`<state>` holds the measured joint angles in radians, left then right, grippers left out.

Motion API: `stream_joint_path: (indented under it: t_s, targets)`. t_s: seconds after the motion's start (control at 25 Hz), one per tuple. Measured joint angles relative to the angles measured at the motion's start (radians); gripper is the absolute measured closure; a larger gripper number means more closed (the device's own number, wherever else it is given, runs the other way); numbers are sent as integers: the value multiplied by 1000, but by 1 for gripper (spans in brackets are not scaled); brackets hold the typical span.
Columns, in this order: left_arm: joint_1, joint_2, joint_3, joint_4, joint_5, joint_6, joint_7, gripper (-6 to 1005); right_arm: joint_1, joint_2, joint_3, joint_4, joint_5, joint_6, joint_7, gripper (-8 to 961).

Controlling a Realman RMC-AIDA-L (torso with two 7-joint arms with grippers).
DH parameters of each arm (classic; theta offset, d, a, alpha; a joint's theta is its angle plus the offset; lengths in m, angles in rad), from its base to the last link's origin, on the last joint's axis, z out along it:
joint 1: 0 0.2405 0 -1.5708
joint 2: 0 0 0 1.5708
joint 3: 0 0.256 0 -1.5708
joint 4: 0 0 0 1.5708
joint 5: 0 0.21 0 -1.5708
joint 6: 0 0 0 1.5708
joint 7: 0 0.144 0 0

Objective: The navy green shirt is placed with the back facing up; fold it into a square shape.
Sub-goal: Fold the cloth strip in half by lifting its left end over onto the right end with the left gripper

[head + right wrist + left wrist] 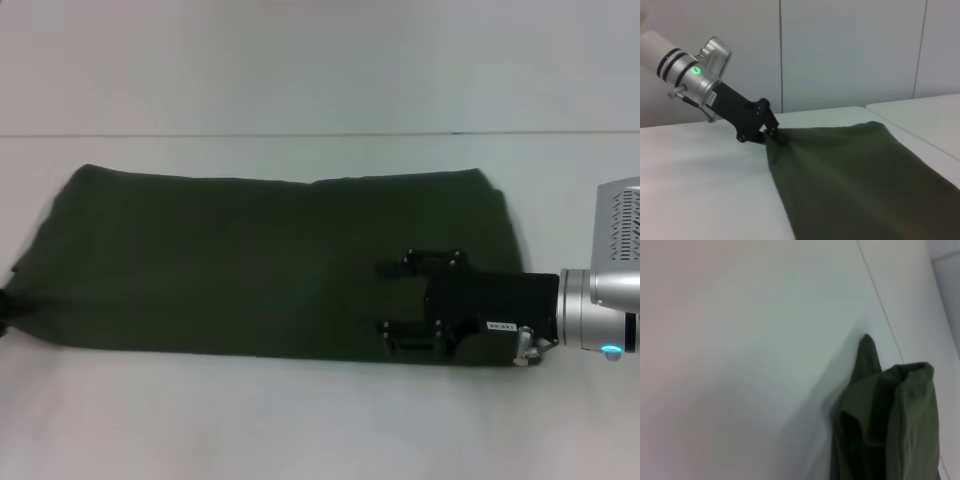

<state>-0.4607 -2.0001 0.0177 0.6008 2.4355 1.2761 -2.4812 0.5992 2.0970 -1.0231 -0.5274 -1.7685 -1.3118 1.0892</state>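
The shirt (260,265) lies folded in a long band across the table (300,420), the left gripper (774,136) pinching its left end, the right gripper (385,297) spread over its right part.

Plain dark olive-green shirt (250,265) on white table (300,420).

The large dark olive-green shirt (260,265) of soft matt cloth lies on the smooth, matt white table (300,420), its weave fine and without sheen. Over the shirt's right end, the right gripper (385,297) looks like matt black plastic on a brushed silver metal wrist. At the shirt's left end, the left gripper (776,136) shows the same black finish behind glossy silver metal.
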Motion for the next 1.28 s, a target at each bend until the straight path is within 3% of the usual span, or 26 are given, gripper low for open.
stream_joint_path:
  t_s: [0.48, 0.84, 0.96, 1.28]
  targets:
    - [7, 13, -49, 22, -15, 34, 19, 980, 1, 1, -8, 10, 0, 13, -2, 190]
    - [-55, 13, -29, -16, -220, 298, 53, 981, -26, 0, 24, 10, 0, 25, 2, 191]
    - [-107, -4, 15, -57, -280, 338, 77, 981, -56, -2, 65, 7, 1, 18, 6, 192]
    - [-355, -103, 158, -230, -318, 184, 222, 981, -201, -8, 251, -2, 2, -106, 2, 193]
